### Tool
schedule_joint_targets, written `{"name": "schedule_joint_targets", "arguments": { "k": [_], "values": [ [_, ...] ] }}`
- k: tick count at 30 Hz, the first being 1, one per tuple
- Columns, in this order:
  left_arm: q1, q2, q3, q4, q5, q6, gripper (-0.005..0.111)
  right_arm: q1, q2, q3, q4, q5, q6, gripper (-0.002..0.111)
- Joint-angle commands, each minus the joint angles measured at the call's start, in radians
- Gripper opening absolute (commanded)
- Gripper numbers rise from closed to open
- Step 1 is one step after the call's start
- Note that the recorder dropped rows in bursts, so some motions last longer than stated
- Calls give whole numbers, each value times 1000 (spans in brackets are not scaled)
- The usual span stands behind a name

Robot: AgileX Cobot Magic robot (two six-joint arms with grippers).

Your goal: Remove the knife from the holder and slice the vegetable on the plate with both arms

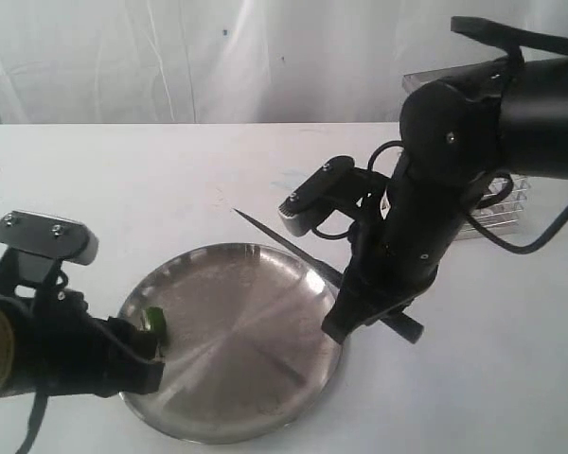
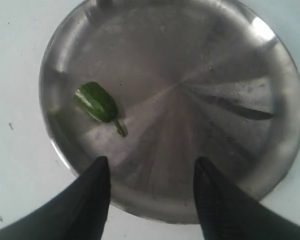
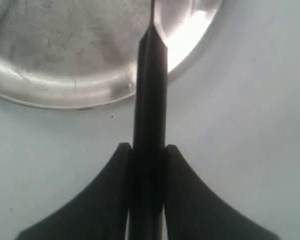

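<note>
The green vegetable (image 1: 155,323) (image 2: 98,102) lies with its stem on the steel plate (image 1: 265,378) (image 2: 155,45), near the plate's left rim. My left gripper (image 1: 151,355) (image 2: 151,167) stands open over that rim, its fingers apart with nothing between them, the vegetable just beyond them. My right gripper (image 1: 360,307) (image 3: 149,150) is shut on the black handle of the knife (image 1: 293,248) (image 3: 150,75). The dark blade points left and away over the plate's far right rim. The wire holder (image 1: 504,203) stands at the back right, partly hidden by the right arm.
White tabletop surrounds the plate. A white curtain hangs behind the table. The right arm's bulk and cables stand over the table's right side in front of the holder.
</note>
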Motion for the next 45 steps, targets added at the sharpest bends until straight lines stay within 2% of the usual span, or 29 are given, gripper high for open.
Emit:
{"name": "schedule_joint_targets", "arguments": {
  "k": [1,3,7,9,13,20,28,32,45],
  "values": [
    [-4,137,-100,-26,114,-27,55,-8,-22,1,12,4,-42,0],
    [-4,212,-182,-22,195,-30,55,-8,-26,1,12,2,-49,0],
    [-4,284,-267,-22,220,-98,55,-8,-27,1,12,-8,-81,0],
    [-4,318,-274,-22,242,-142,55,-8,-27,1,12,-12,-95,0],
    [-4,403,-292,-22,196,-202,55,-8,-27,1,12,-30,-95,0],
    [-4,493,-375,27,308,-208,55,-8,-27,1,12,-40,-97,0],
    [-4,532,-384,130,309,-403,55,-8,-27,1,46,-57,-123,0],
    [-4,565,-384,135,305,-459,55,-8,-27,1,67,-61,-144,0],
    [-4,628,-384,166,291,-468,52,-8,-27,1,71,-61,-146,0]
  ]
}}
